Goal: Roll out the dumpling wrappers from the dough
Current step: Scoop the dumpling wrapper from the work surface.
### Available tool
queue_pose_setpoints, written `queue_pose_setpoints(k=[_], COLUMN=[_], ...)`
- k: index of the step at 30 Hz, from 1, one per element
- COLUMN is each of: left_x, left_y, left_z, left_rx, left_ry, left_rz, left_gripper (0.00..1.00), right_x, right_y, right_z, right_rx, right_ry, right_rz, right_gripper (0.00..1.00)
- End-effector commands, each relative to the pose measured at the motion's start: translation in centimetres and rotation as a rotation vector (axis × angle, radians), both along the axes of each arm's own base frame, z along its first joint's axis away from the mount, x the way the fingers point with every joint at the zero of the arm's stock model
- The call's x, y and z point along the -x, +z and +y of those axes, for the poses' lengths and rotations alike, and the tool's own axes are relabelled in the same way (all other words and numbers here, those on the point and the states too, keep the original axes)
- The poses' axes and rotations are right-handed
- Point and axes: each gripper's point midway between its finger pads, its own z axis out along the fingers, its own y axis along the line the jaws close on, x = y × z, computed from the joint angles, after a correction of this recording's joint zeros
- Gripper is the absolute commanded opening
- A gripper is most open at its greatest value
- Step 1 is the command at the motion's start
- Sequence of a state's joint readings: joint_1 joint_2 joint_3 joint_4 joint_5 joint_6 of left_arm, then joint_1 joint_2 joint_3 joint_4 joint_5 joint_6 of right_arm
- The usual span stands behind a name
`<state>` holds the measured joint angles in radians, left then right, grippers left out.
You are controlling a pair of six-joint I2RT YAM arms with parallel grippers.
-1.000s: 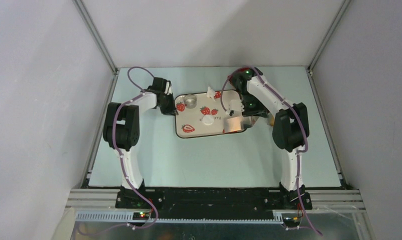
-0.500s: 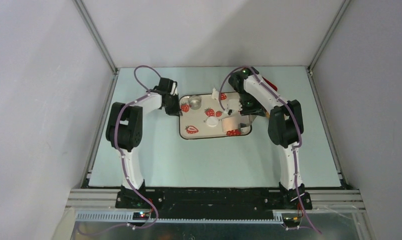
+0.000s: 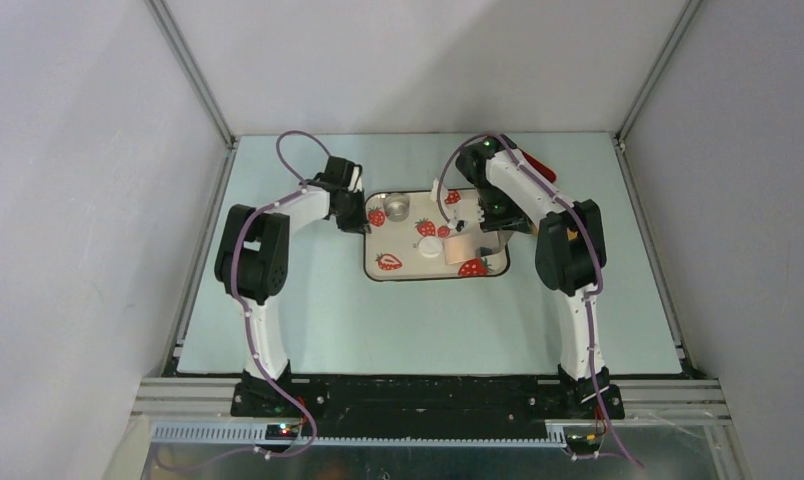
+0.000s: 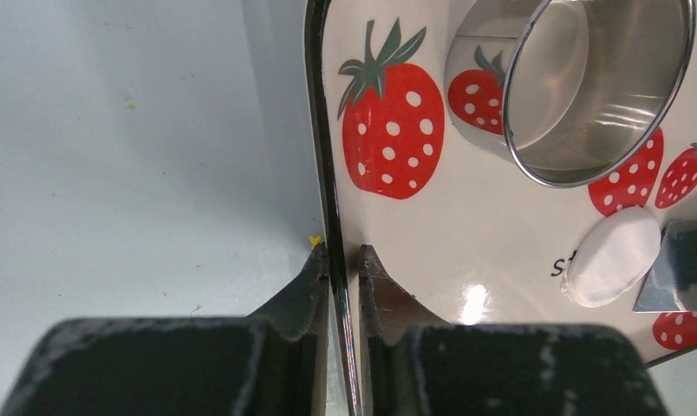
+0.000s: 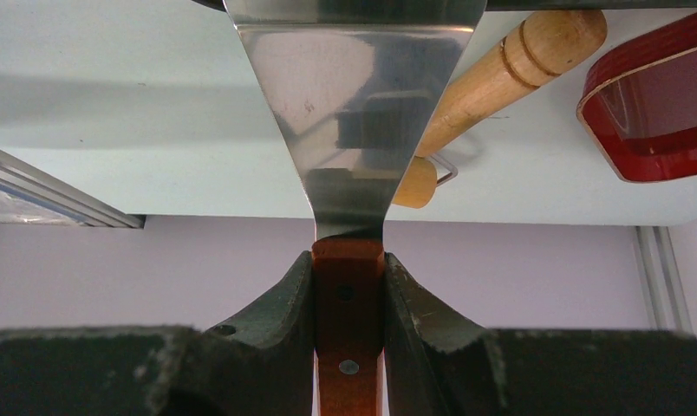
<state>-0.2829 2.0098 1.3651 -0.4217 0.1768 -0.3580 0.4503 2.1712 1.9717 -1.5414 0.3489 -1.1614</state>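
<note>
A flattened white lump of dough (image 3: 431, 250) lies on the strawberry-print tray (image 3: 423, 270), also seen in the left wrist view as the dough (image 4: 612, 256). My left gripper (image 3: 356, 214) (image 4: 339, 256) is shut on the tray's left rim (image 4: 328, 173). My right gripper (image 3: 480, 214) (image 5: 348, 264) is shut on the wooden handle of a metal spatula (image 5: 354, 95). The spatula blade (image 3: 460, 245) (image 4: 683, 277) lies just right of the dough. I see no thin wrappers.
A silvery round cup (image 3: 396, 208) (image 4: 588, 87) stands on the tray's far left part. A wooden rolling pin (image 5: 501, 78) and a red tray (image 3: 538, 165) (image 5: 657, 104) lie on the table behind the right arm.
The tray has slid to the right with my left gripper holding its rim. The spatula blade now sits closer to the dough.
</note>
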Motion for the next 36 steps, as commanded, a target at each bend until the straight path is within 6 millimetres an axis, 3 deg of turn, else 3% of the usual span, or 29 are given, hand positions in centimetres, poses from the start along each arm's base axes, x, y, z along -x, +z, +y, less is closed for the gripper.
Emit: queue_pose_setpoints(k=[1, 18, 29, 36], left_x=[1.8, 2.2, 2.3, 2.4], left_y=[-1.0, -0.5, -0.8, -0.6], left_z=[-0.8, -1.4, -1.3, -1.4], left_rx=[-0.044, -0.034, -0.035, -0.032], left_ry=[-0.065, -0.075, -0.071, -0.070], left_rz=[0.048, 0.043, 0.049, 0.047], left_gripper=[0.00, 0.00, 0.00, 0.00], right_x=[0.9, 0.4, 0.9, 0.8], right_y=[0.1, -0.3, 0.3, 0.1], right_z=[-0.5, 0.4, -2.5, -2.6], right_rx=[0.056, 0.036, 0.075, 0.081], right_ry=[0.031, 0.032, -0.015, -0.021], right_rz=[0.066, 0.063, 0.069, 0.067], right_gripper=[0.00, 0.00, 0.00, 0.00])
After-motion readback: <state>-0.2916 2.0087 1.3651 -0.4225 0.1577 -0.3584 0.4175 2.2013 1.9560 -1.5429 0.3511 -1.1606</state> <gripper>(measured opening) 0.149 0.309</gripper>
